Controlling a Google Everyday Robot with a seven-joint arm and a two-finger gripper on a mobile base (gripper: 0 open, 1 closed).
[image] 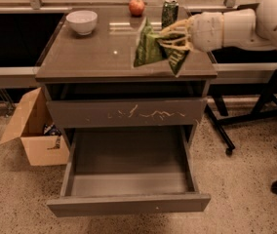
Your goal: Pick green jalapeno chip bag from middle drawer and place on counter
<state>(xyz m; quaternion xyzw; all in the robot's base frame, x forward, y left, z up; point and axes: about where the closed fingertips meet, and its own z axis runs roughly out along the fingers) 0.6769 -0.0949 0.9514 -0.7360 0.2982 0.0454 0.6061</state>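
Observation:
The green jalapeno chip bag [150, 48] hangs in my gripper [171, 39] just above the right part of the counter [99, 52]. The gripper reaches in from the right on a pale arm and its yellowish fingers [173, 28] are shut on the bag's right side. The middle drawer [128, 179] stands pulled out below, its inside bare. Its plain front panel [128, 204] faces me.
A white bowl [82, 21] sits at the counter's back left, a red apple [137, 6] and an upright green can [169, 11] at the back. The scratched upper drawer front [126, 113] is closed. A cardboard box [31, 130] stands left on the floor. Chair legs [275, 145] are at the right.

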